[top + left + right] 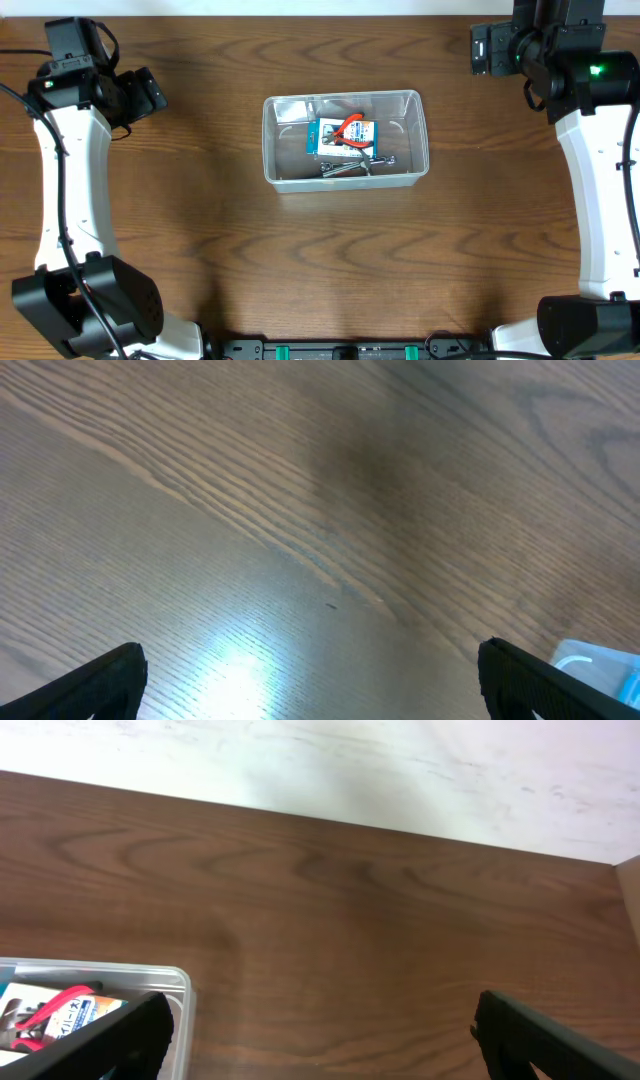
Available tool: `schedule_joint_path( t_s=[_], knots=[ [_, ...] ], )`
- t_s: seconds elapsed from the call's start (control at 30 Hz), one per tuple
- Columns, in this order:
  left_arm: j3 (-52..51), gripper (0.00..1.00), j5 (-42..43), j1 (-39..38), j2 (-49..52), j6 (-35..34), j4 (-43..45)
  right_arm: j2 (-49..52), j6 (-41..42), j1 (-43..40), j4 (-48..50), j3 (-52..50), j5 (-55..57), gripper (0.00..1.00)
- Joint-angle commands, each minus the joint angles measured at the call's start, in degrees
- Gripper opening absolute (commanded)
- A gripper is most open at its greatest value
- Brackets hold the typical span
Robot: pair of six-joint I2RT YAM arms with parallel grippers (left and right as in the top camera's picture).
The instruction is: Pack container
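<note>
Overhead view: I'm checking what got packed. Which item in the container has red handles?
The small cutters lying on the blue-and-white box; the loose pieces beside it are bare silver metal.

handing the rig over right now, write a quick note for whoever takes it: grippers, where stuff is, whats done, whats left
Left gripper: open, empty, over bare table at the far left, away from the container.
Right gripper: open, empty, at the far right corner.
Container: mid-table, upright, not touched by either arm. Inside it are a blue-and-white box, red-handled pliers lying on the box, and some metal pieces along the near wall.
Done: those items are in the container.
Left: no loose item shows outside it, so packing looks finished. No lid is in view.
</note>
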Motion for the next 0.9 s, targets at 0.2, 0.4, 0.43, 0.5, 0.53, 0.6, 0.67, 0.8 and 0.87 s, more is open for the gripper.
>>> schedule_joint_path(
  t_s=[0.2, 0.4, 0.43, 0.5, 0.53, 0.6, 0.67, 0.8, 0.87],
  knots=[
    [-0.11, 0.98, 0.09, -1.44, -25.18, -0.57, -0.81, 0.28, 0.87, -0.42, -0.07, -0.15, 0.57, 0.99],
    [-4.92, 0.98, -0.33, -1.68, -45.22, -0.55, -0.94, 0.28, 0.87, -0.42, -0.07, -0.15, 0.57, 0.99],
    [-6.19, 0.98, -0.33, -1.68, -48.00, -0.52, -0.94, 0.28, 0.87, -0.42, -0.07, -0.15, 0.57, 0.99],
    [-9.38, 0.98, -0.31, -1.68, -53.48, -0.55, -0.94, 0.28, 0.87, -0.42, -0.07, -0.15, 0.57, 0.99],
    [-11.61, 0.98, -0.28, -1.70, -56.57, -0.57, -0.94, 0.28, 0.87, -0.42, -0.07, -0.15, 0.57, 0.99],
    [-16.65, 0.98, -0.07, -1.70, -62.23, -0.59, -0.90, 0.28, 0.87, -0.42, -0.07, -0.15, 0.57, 0.99],
    [-22.64, 0.98, -0.09, -1.70, -67.78, -0.57, -0.66, 0.28, 0.87, -0.42, -0.07, -0.15, 0.57, 0.99],
    [-36.37, 0.98, -0.09, -1.73, -76.91, -0.59, 3.26, 0.28, 0.87, -0.42, -0.07, -0.15, 0.57, 0.99],
    [-42.95, 0.98, -0.07, -2.25, -80.13, -0.66, 7.15, 0.28, 0.87, -0.42, -0.07, -0.15, 0.57, 0.99]
  ],
)
